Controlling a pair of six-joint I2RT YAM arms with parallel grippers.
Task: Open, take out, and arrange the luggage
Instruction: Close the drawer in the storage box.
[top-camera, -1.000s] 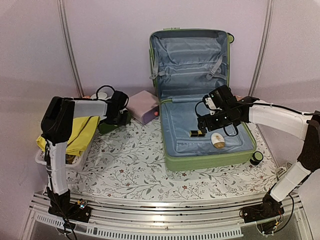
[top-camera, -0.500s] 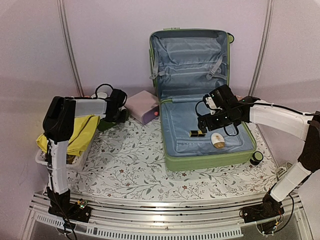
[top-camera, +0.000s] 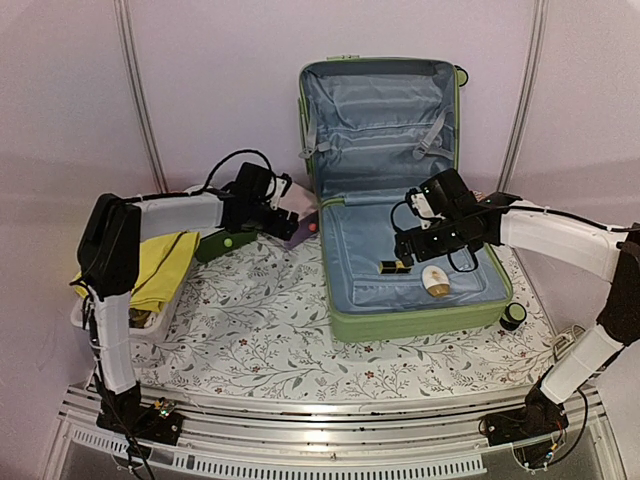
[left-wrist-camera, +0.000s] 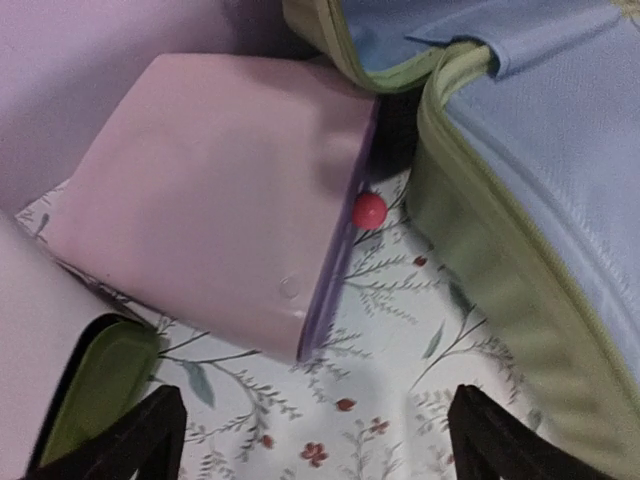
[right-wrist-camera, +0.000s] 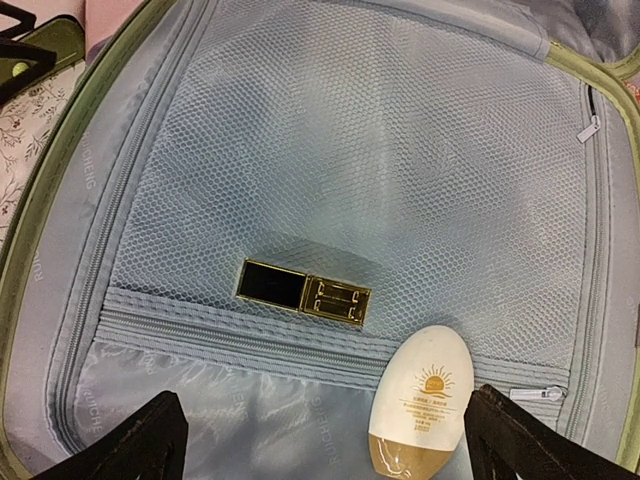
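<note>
L gripper (left-wrist-camera: 320, 436) swung over to pink box (left-wrist-camera: 210, 190), 10 o'clock of suitcase (top-camera: 400, 326), jaws wide, empty. R gripper (right-wrist-camera: 330, 440) unmoved above gold case (right-wrist-camera: 302, 291), open too; unloading pending

Seen from overhead, the left gripper (top-camera: 278, 218) covers much of the pink box (top-camera: 303, 215) near the table's far edge, and its fingers cannot be made out there. Its own wrist camera cuts both dark fingertips (left-wrist-camera: 150, 435) off at the bottom edge (they stand wide apart) and crops the luggage (left-wrist-camera: 540, 230) at the top and right. The white basket (top-camera: 80, 318) at the left edge lies mostly under yellow cloth (top-camera: 165, 265) and the arm. The gold-and-black item (top-camera: 392, 266) is a small case in the suitcase.
</note>
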